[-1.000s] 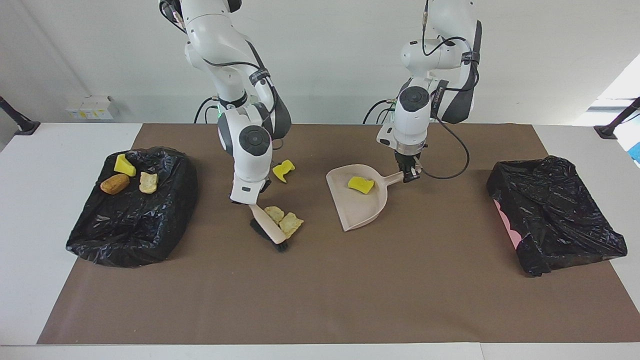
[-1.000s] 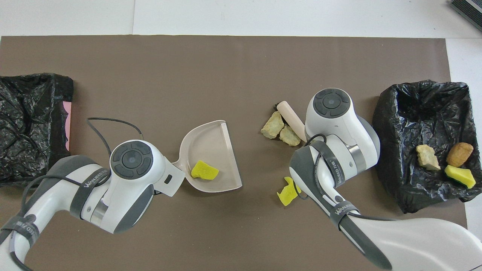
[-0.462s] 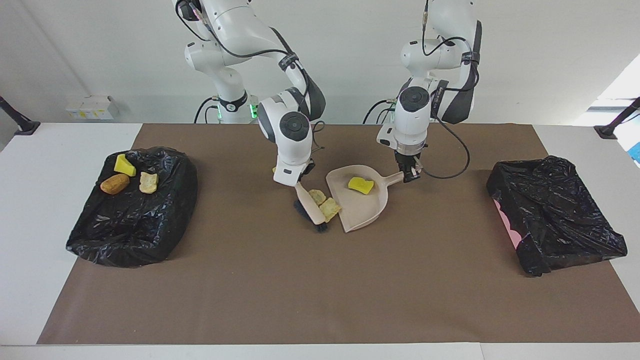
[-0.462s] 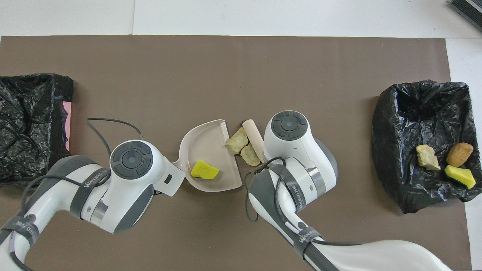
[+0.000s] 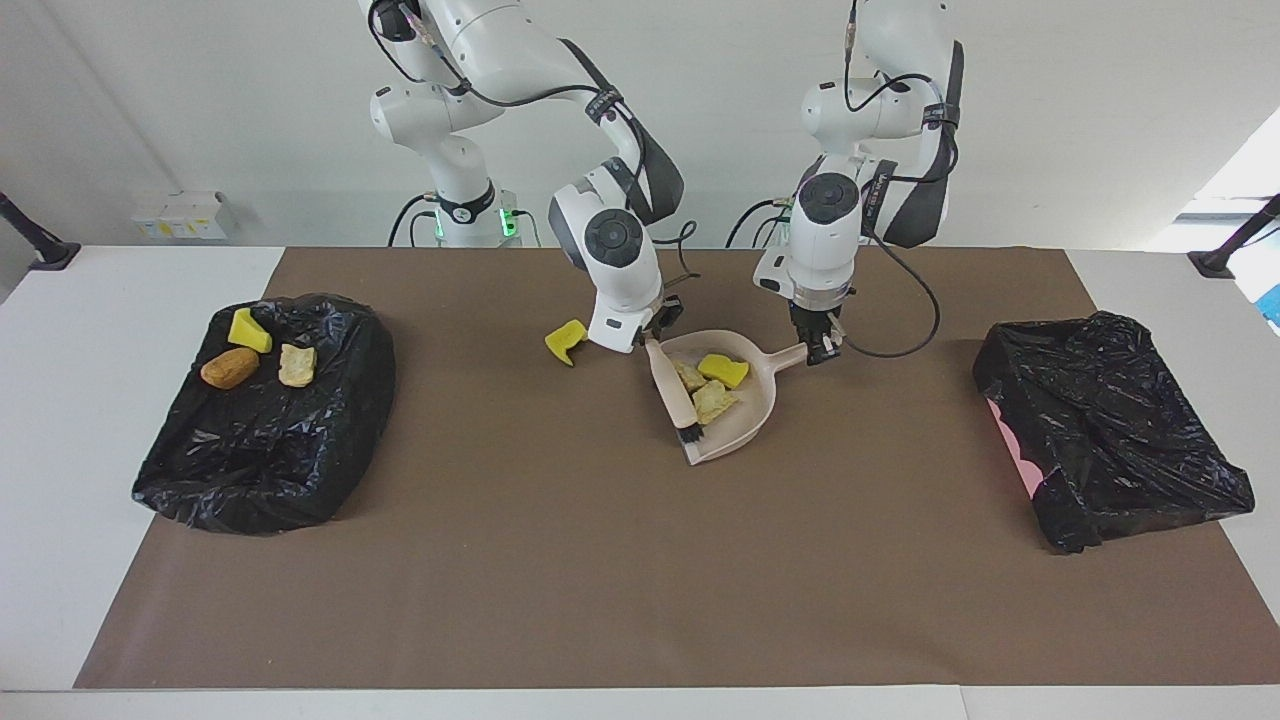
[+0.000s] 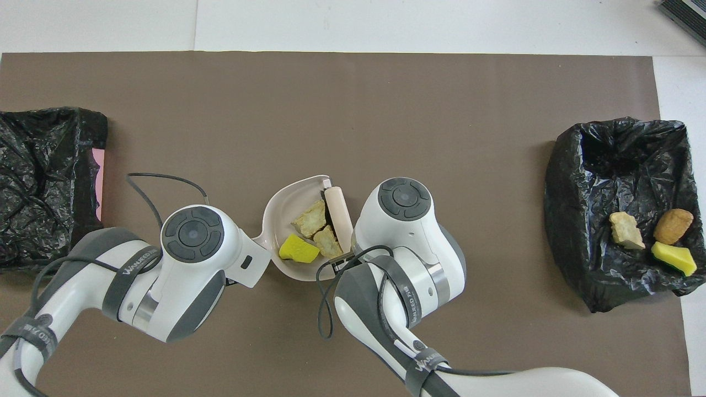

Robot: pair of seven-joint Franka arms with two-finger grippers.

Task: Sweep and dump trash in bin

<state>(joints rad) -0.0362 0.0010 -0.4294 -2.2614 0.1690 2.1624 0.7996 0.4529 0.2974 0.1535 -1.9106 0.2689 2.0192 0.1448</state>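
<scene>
Trash status: three lumps sit in the dustpan (image 5: 745,420) right now, one yellow foam chunk (image 5: 722,369) and two tan stone-like pieces (image 5: 703,392). Three more (a yellow chunk, an orange-brown lump and a tan piece) already lie in the bag-lined bin (image 5: 265,450) at the right arm's end of the tabletop (image 5: 100,330). One last yellow chunk (image 5: 565,340) is loose on the brown mat (image 5: 600,580), beside the dustpan on the right arm's side.

Our right gripper (image 5: 655,335) is pinched tight on the hand brush (image 5: 675,395), whose bristle end is over the pan's mouth. Our left gripper (image 5: 818,345) is clamped on the dustpan handle (image 5: 790,355).

So we reckon we're past halfway: that stray chunk needs sweeping in, then the pan gets dumped. A second black-bagged bin (image 5: 1110,440) at the left arm's end shows nothing inside.
</scene>
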